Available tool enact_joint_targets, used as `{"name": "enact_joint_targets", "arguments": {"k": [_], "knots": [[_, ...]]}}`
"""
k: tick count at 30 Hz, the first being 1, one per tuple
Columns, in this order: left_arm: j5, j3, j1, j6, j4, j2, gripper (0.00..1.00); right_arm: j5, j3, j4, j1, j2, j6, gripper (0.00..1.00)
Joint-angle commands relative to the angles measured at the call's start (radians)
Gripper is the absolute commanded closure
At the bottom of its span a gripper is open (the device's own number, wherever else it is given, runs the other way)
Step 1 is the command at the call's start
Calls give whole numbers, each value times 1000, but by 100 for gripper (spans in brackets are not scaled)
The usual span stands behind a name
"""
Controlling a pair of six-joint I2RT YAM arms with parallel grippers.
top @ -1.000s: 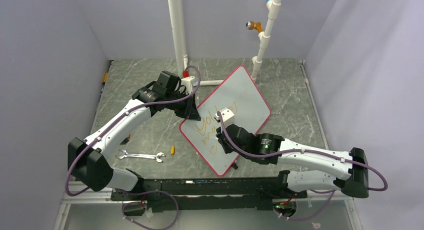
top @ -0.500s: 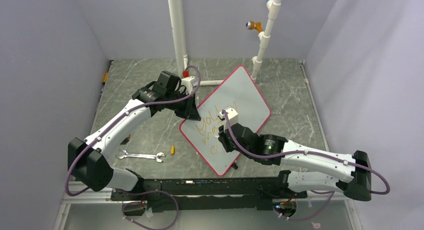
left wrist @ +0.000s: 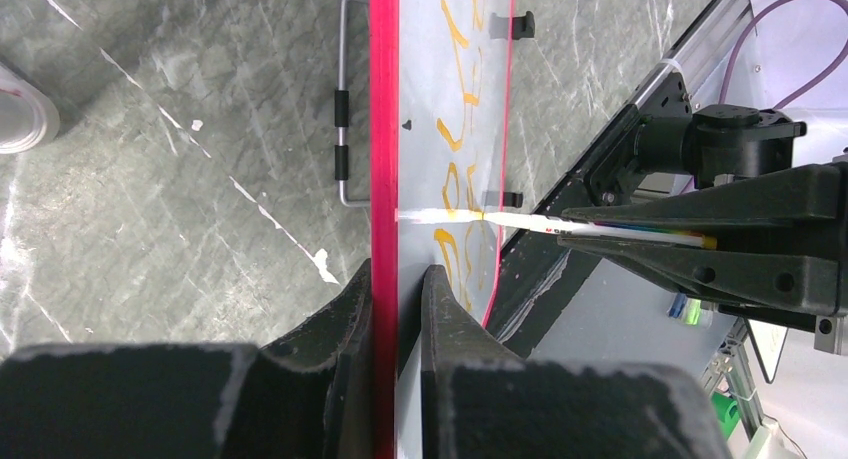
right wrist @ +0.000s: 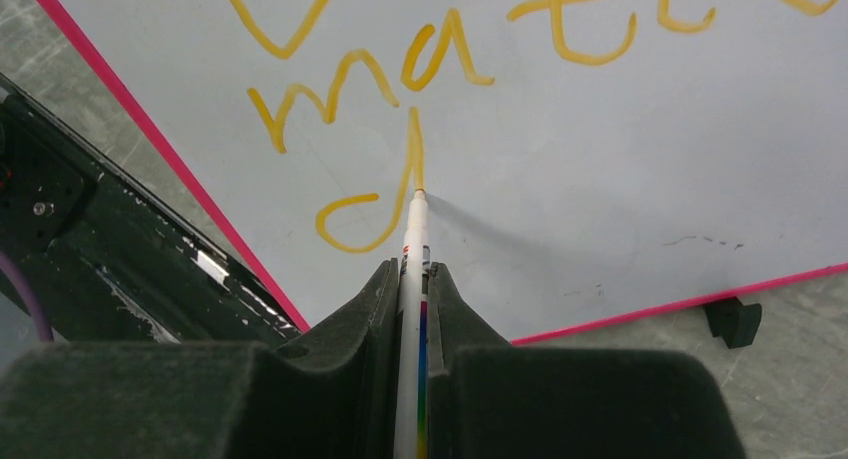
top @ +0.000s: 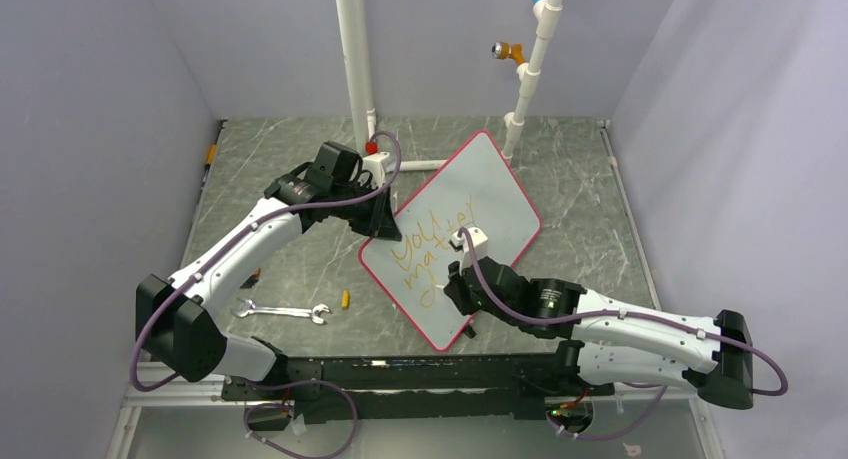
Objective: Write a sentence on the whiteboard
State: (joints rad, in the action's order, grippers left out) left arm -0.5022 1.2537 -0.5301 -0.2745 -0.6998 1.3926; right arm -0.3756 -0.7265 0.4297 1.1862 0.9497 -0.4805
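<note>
A large, flat, pale grey-white whiteboard point(top: 497, 191) with a thin red rim, rounded corners and small black feet is seen held up at a diagonal over the grey marbled tabletop point(top: 270, 179), between the two arms. It is judged to be stiff and fairly light, with a smooth, glossy face that would likely slide under pen pressure if not steadied. The rim is judged the right place to take hold, since the writing face must be left free and fresh ink would probably smear. That hold is what is shown: the left gripper point(left wrist: 398, 279) is closed narrowly across the red rim at the board's far-left edge, one finger on each side. The right gripper point(right wrist: 413, 274) is clamped on a slim white marker point(right wrist: 414, 234), whose tip is set against the board at the end of a stroke. The orange-yellow handwritten sentence point(top: 432, 251) is laid out in slanted lines; "ma" and "tt" can be read in the middle line, and a looped letter is being formed below it. The far right half of the face is seen blank.
</note>
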Motion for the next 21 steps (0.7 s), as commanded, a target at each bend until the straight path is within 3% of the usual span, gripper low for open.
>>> {"name": "enact_joint_targets", "arguments": {"k": [1,15,21], "knots": [[268,25,25,81,13,16,100,36,51,23,-4,7,-45,100],[263,24,26,81,16,22,100,-72,-19,155,-3,-83,-69,100],[263,24,25,81,17,22,100,-53,-49,113,-5,-98,-47,100]]}}
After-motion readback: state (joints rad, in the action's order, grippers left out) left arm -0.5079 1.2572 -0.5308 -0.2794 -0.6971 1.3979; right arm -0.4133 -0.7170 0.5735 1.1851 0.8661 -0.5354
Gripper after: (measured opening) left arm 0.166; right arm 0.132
